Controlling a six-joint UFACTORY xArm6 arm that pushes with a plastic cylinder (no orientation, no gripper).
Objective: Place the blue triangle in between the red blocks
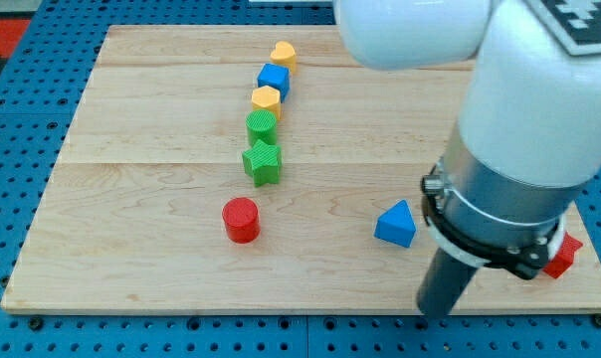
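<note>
Positioning for the push: my tip (438, 310) sits at the view's bottom, just right of and below the blue triangle (396, 225), apparently not touching; the end effector is a bare rod holding nothing. Triangle lies on the desk (131, 229) between the red cylinder (241, 220) and the partly hidden red block (563, 256), about midway. Next, judged: a leftward nudge.

— What does the arm (519, 89) look like?

— Its upper casing is smooth, glossy white plastic with rounded forms. At the view's top right corner sits a black-and-white patterned marker (584, 20).

— And lower down?

— A grey cylindrical section (509, 204), ringed by a black clamp band (480, 244) with a small fastening at its left edge. Below that hangs the straight dark rod (445, 283); its tip's very end is hard to make out.
</note>
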